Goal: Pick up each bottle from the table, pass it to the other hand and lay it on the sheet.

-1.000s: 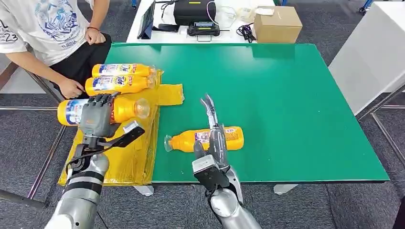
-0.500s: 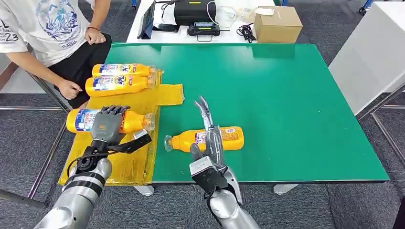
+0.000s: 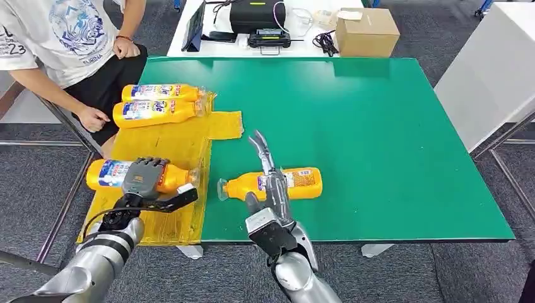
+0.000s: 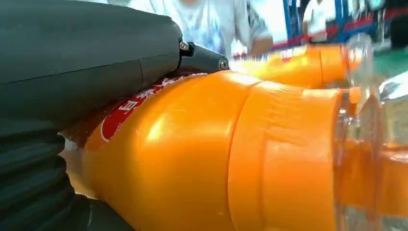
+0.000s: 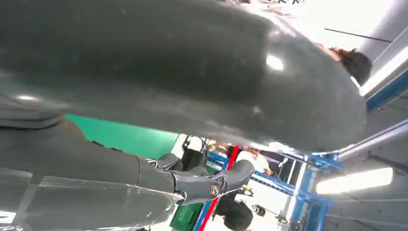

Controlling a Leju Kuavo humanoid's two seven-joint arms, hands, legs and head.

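1. Left hand: wrapped over the body of the held bottle, fingers curled across its label. The left wrist view shows the thumb pressed along the orange shoulder. The grasp is at mid-body, probably so the bottle stays level when set down.
2. Held bottle: lying on its side, low over or already touching the yellow sheet; contact cannot be told. Its clear cap points toward the green table, parallel to the bottles beyond it.
3. Right hand: fingers extended and apart, holding nothing. It lies over the table bottle, which rests on its side near the front edge with its cap toward the sheet. Whether the fingers touch it cannot be told. The position suits the next pickup.
4. Laid bottles: two lie side by side at the far end of the sheet, caps toward the table. This suggests a row filling from the far end, with the held bottle taking the third place.
5. Sheet: draped over the table's left edge, wrinkled, hanging past the front corner.
6. Surroundings: a person sits beside the sheet, one hand near the far bottles. A cardboard box and dark equipment stand on a white surface behind.
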